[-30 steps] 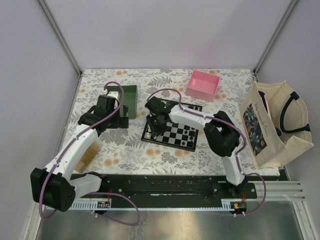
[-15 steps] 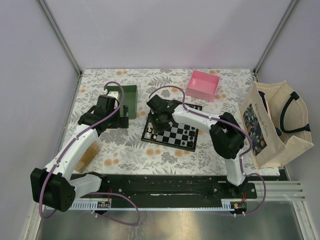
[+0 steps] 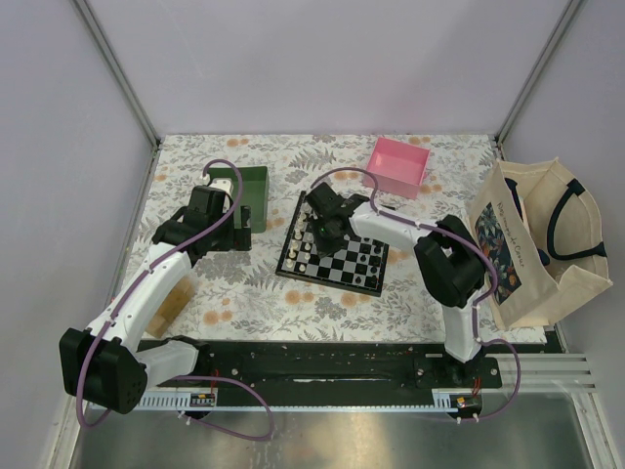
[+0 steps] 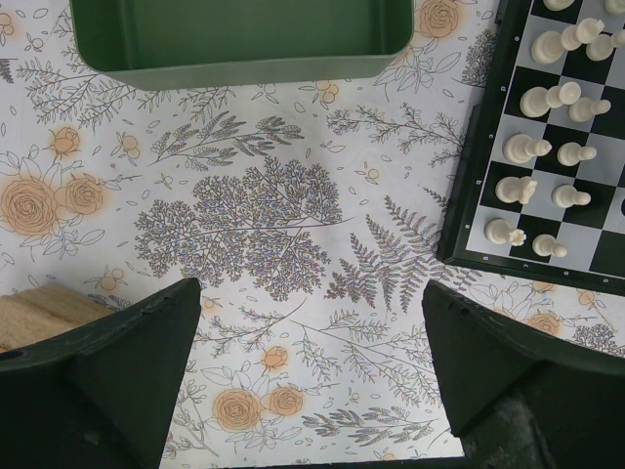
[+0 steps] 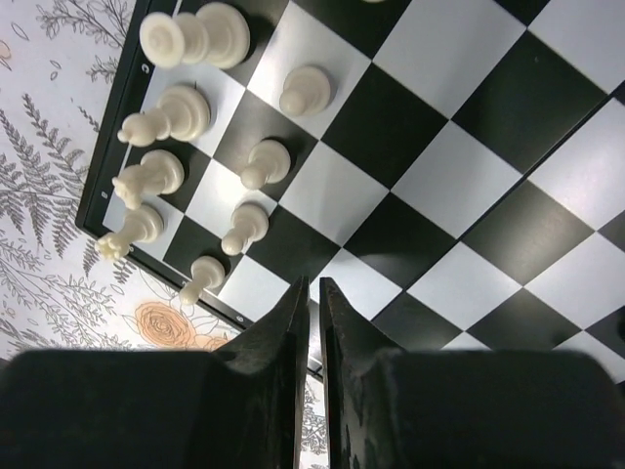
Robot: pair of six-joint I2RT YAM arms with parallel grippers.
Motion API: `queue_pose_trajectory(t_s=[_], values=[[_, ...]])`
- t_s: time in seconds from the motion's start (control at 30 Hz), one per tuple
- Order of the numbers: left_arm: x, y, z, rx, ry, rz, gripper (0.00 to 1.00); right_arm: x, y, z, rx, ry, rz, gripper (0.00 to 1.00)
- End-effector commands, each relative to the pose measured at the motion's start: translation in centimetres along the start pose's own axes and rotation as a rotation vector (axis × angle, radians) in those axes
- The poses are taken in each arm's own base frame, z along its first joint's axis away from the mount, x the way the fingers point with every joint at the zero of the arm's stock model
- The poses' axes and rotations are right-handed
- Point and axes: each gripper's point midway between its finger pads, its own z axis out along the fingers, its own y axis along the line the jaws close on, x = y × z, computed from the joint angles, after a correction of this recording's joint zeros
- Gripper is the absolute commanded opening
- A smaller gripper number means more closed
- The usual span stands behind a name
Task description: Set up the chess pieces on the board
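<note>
The checkered board (image 3: 342, 262) lies mid-table. Cream-white pieces (image 3: 304, 246) stand in two rows along its left edge; they also show in the right wrist view (image 5: 264, 163) and the left wrist view (image 4: 527, 149). A few black pieces (image 3: 368, 261) stand toward its right side. My right gripper (image 3: 329, 223) hovers over the board's far left part; in its wrist view (image 5: 314, 285) the fingers are almost pressed together with nothing between them. My left gripper (image 3: 240, 221) is open and empty (image 4: 312, 332) over the floral cloth, left of the board (image 4: 485, 256).
A green tray (image 3: 250, 186) stands just beyond the left gripper, its near wall in the left wrist view (image 4: 239, 68). A pink box (image 3: 397, 166) sits at the back. A tote bag (image 3: 532, 244) stands at the right edge. A tan block (image 3: 174, 299) lies under the left arm.
My right gripper has moved from the board's left edge rightward and a little farther back over the board, uncovering the white pieces. The left arm has not moved.
</note>
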Motion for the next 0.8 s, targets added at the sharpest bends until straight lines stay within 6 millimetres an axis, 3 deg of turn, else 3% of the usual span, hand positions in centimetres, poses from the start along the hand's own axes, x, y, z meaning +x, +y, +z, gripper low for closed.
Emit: queue_pose_trajectory(t_s=[0.0, 0.77], values=[[-1.3, -0.2, -0.6, 0.018, -0.049, 0.0, 0.99, -2.1, 0.5, 0.6, -0.023, -0.053, 0.017, 0.17], [-1.3, -0.3, -0.5, 0.018, -0.043, 0.001, 0.99, -1.9, 2.3, 2.3, -0.115, -0.009, 0.035, 0.18]])
